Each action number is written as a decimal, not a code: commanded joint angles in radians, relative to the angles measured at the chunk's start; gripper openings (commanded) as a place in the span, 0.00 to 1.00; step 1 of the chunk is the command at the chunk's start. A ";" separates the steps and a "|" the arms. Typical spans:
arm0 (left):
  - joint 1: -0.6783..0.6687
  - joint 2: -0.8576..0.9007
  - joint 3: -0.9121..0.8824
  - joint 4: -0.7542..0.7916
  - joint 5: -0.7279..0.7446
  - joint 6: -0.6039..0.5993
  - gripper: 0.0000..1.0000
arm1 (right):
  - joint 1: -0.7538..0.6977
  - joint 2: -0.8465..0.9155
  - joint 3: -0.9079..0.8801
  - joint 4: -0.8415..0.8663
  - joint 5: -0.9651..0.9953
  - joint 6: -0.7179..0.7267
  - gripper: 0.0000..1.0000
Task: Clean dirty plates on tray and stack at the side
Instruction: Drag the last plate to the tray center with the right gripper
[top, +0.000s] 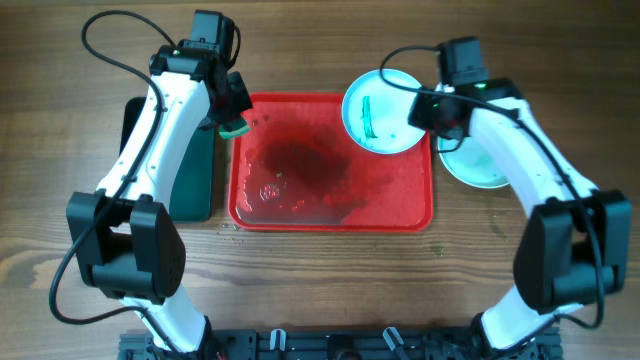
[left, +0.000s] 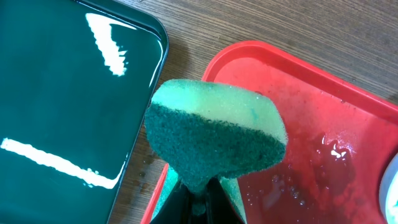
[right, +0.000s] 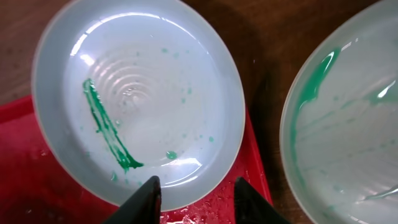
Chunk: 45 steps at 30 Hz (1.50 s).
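Observation:
The red tray (top: 330, 205) lies mid-table, wet and smeared dark. A pale plate (top: 383, 112) with a green smear rests on the tray's far right corner, overhanging the rim. It also shows in the right wrist view (right: 140, 93). A second pale aqua plate (top: 478, 168) with green streaks sits on the table right of the tray, also in the right wrist view (right: 348, 124). No third plate shows. My right gripper (right: 199, 199) is open, its fingers at the first plate's right rim. My left gripper (left: 199, 196) is shut on a green sponge (left: 214, 134) above the tray's far left corner (left: 298, 81).
A dark green tray (top: 195, 175) lies on the table left of the red tray, also in the left wrist view (left: 68, 106). Water drops lie on the red tray's floor (right: 25, 174). Bare wooden table surrounds both trays.

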 joint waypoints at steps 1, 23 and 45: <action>0.001 0.010 0.009 -0.002 0.009 -0.016 0.04 | 0.027 0.089 -0.010 -0.008 0.098 0.066 0.31; 0.001 0.010 0.009 0.000 0.009 -0.017 0.04 | -0.072 0.186 0.021 -0.006 -0.095 -0.029 0.21; 0.001 0.010 0.009 0.003 0.009 -0.017 0.04 | 0.116 0.185 0.039 -0.198 -0.317 -0.228 0.05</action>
